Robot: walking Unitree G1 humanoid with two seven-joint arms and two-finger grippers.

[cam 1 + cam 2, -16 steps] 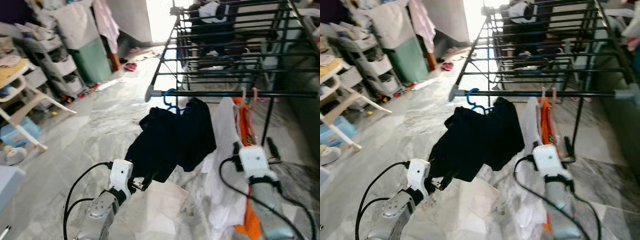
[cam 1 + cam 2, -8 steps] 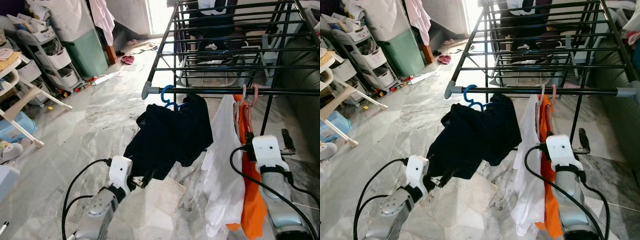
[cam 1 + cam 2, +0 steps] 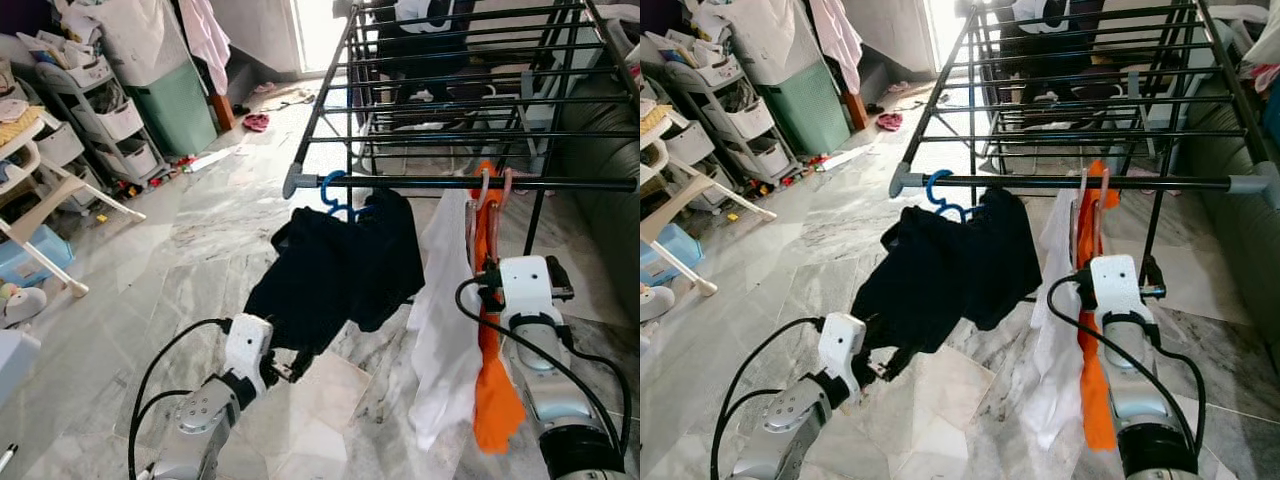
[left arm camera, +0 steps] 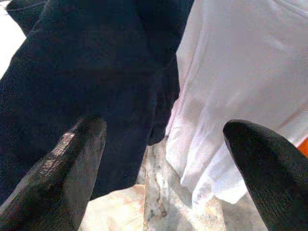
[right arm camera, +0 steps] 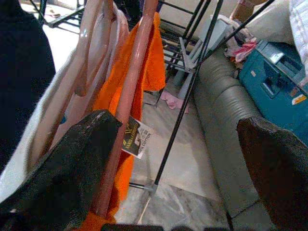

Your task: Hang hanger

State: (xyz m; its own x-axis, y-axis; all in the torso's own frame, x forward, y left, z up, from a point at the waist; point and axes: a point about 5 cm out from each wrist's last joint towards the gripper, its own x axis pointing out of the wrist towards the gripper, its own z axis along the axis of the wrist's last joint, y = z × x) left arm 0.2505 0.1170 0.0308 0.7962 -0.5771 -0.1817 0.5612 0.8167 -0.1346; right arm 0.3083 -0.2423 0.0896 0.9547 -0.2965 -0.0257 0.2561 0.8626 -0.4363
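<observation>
A black drying rack's front rail (image 3: 560,184) carries a blue hanger (image 3: 333,190) with a black garment (image 3: 340,270). Right of it hang pink hangers (image 3: 492,190) with a white garment (image 3: 445,310) and an orange garment (image 3: 492,400). My left gripper (image 3: 290,368) is open just below the black garment's lower edge. In the left wrist view its fingers (image 4: 62,163) frame the black cloth (image 4: 86,72) and white cloth (image 4: 240,86). My right gripper (image 5: 178,159) is open beside the pink hanger (image 5: 130,96), below the rail. Its left finger is next to the orange garment.
White shelving with baskets (image 3: 100,120), a green bin (image 3: 180,105) and a white chair (image 3: 50,200) line the left side. A grey sofa (image 3: 610,200) stands right of the rack, with a teal box (image 5: 274,82) behind it. Marble floor (image 3: 180,260) lies open to the left.
My right arm has moved toward the rail, shifting the orange and white garments. My left gripper has shifted slightly right under the black garment. The camera view has moved.
</observation>
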